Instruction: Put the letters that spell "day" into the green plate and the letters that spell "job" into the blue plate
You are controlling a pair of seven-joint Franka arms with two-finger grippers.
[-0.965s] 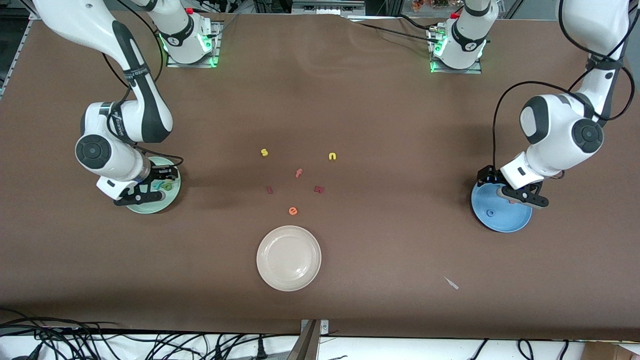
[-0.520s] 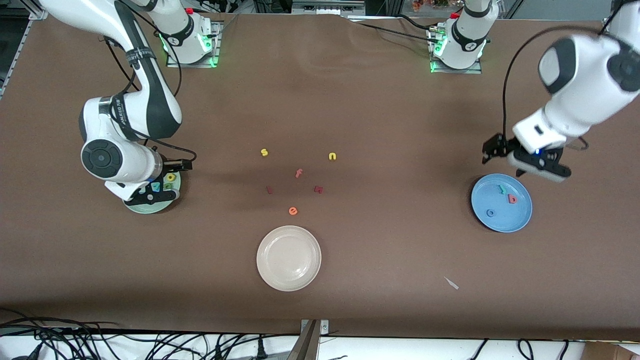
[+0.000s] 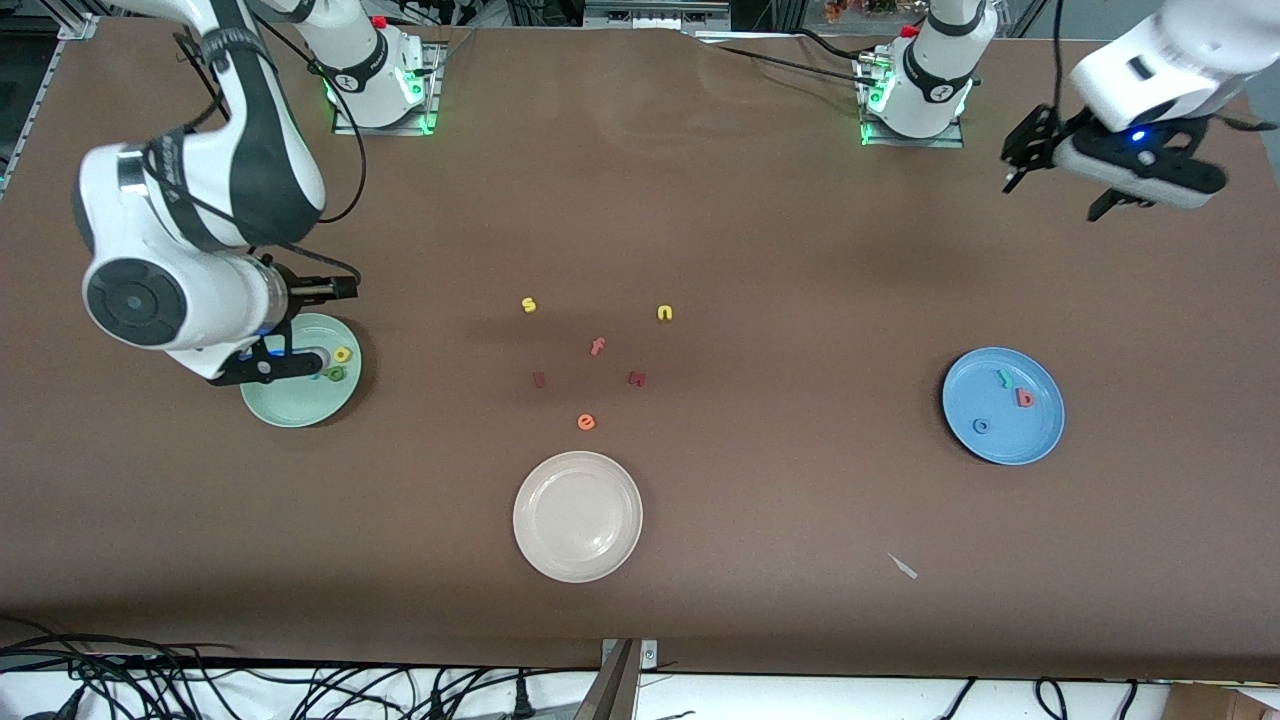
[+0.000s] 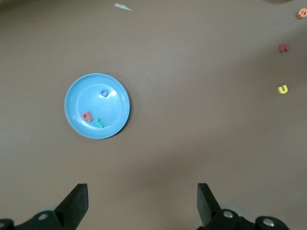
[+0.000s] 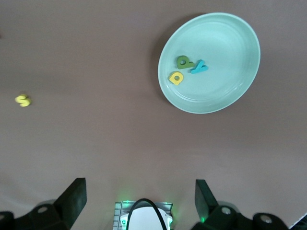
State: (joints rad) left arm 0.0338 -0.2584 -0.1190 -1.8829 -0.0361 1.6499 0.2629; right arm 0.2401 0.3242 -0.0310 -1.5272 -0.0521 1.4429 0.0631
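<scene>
Sorting apparently done: my green plate (image 5: 209,62) holds d, a, y (image 5: 184,62), my blue plate (image 4: 97,106) holds j, o, b (image 4: 87,116); left gripper (image 4: 139,206) and right gripper (image 5: 139,201) both released, empty, raised above the table.

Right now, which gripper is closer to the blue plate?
Left. The left gripper hangs open above the table at its own arm's end, toward the bases from the blue plate; the right gripper is open over the green plate.

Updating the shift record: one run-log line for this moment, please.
green plate: d, a, y in | blue plate: j, o, b in | left gripper: open, empty | right gripper: open, empty
</scene>
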